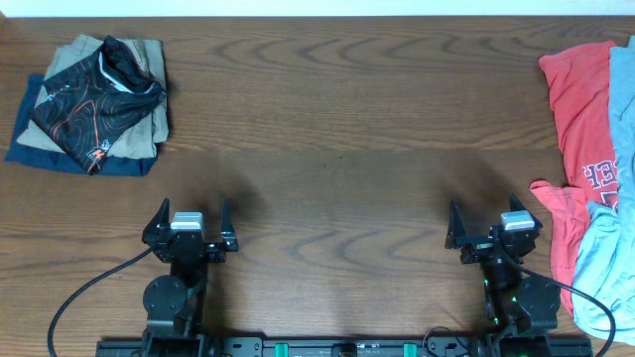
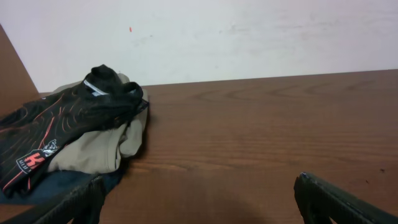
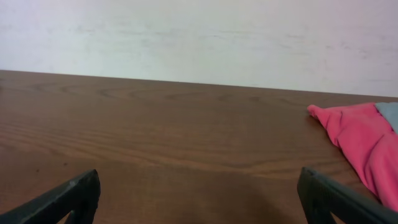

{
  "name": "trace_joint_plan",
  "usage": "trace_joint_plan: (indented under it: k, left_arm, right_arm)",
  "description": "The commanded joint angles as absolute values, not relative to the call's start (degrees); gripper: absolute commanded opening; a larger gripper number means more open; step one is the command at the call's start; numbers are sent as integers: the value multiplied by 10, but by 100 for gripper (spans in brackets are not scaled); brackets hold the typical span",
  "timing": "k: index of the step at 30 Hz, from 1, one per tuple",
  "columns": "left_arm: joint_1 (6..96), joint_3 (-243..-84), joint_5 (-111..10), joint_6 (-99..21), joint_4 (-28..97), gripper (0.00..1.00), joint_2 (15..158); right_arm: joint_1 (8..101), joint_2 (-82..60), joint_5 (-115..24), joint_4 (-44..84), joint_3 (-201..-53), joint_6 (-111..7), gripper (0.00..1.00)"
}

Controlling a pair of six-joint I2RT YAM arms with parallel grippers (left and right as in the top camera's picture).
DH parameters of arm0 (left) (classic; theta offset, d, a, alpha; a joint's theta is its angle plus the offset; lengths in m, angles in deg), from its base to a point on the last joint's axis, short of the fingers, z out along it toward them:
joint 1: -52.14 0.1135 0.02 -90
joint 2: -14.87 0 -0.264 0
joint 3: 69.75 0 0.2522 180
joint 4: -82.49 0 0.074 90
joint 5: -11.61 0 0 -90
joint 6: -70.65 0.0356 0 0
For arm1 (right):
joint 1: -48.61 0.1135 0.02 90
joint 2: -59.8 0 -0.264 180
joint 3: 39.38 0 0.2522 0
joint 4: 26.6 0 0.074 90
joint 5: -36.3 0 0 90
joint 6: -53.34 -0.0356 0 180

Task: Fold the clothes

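The clothes lie in a loose heap at the table's right edge. A red T-shirt (image 1: 580,99) with white lettering is spread there, and a pale blue-grey T-shirt (image 1: 600,268) lies crumpled over its near part. In the right wrist view a red sleeve (image 3: 360,140) reaches in from the right, with a strip of pale blue (image 3: 392,115) beside it. My left gripper (image 1: 193,208) (image 2: 199,199) is held open above the table near the front edge, nothing between its fingers. My right gripper (image 1: 483,210) (image 3: 200,196) is open too, just left of the heap and apart from it.
At the back left sits a folded stack: a black garment with orange lines (image 1: 94,89) (image 2: 68,118) on a khaki one (image 1: 134,134) (image 2: 93,152) and a navy one (image 1: 40,149). Bare brown table (image 1: 327,119) lies between the piles; a white wall (image 3: 199,31) stands behind.
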State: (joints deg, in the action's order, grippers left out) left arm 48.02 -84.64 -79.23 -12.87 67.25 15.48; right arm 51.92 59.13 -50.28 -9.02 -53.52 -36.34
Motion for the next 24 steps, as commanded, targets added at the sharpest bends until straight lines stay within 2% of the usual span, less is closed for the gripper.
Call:
trace_joint_plan:
  k: [1, 7, 14, 24]
  left_arm:
    - [483, -837, -804, -122, 649, 98, 151]
    - [483, -837, -803, -200, 649, 98, 151]
    - [483, -865, -747, -206, 644, 98, 168]
    - [483, -1030, -739, -205, 555, 97, 350]
  right_arm:
    - [524, 594, -504, -88, -535, -358, 99]
    - [524, 593, -496, -89, -535, -442, 99]
    - [524, 586, -496, -75, -543, -456, 99]
    - [524, 490, -572, 77, -682, -476, 99]
